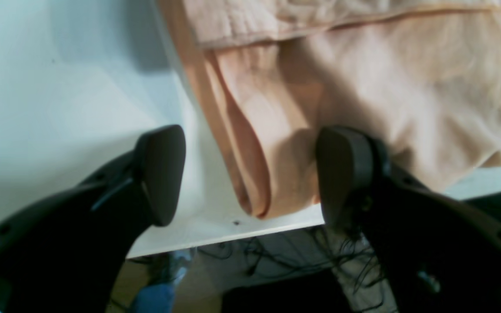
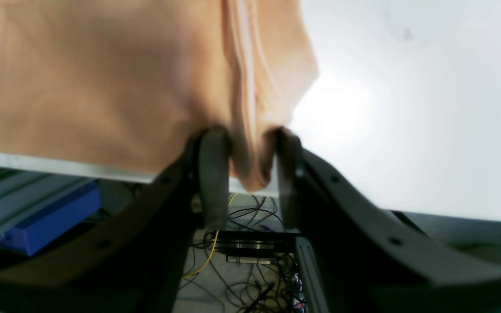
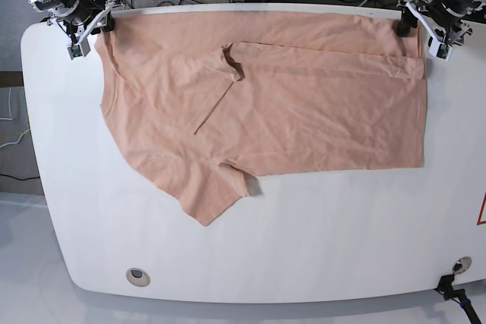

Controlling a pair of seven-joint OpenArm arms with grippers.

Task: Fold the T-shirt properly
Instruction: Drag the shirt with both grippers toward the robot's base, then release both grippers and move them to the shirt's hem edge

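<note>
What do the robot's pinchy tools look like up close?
Each tool is dark, nearly black. The left tool has two curved prongs ending in smooth, rounded, paddle-shaped pads, with small round holes along them. The right tool looks the same.

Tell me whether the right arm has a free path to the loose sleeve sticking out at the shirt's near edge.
Probably yes: the sleeve lies flat on the table with nothing around it, and the right pincer is opening at the shirt's far corner.
</note>
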